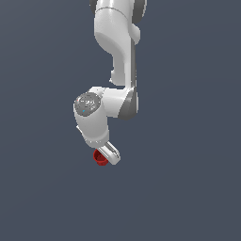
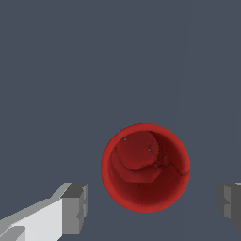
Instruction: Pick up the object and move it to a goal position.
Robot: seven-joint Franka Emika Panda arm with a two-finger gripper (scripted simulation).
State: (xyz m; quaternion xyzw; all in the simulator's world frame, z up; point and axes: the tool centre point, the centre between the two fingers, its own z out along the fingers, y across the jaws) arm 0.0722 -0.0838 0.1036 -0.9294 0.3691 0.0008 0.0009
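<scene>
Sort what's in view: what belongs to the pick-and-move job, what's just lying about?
Job:
- red cup, open mouth facing the wrist camera
- hand, fingers spread wide on either side of the cup, not touching it

Lying about:
- nothing else; only the plain grey ground in both views. No goal marker is visible.

The arm [image 1: 115, 52] is glossy white, built of rounded, tubular links with dark grey bands at the joints. One joint ends in a round grey cap [image 1: 87, 103] bearing a small teal dot. In the wrist view, the fingers [image 2: 75, 207] are white with blocky grey pads.
</scene>
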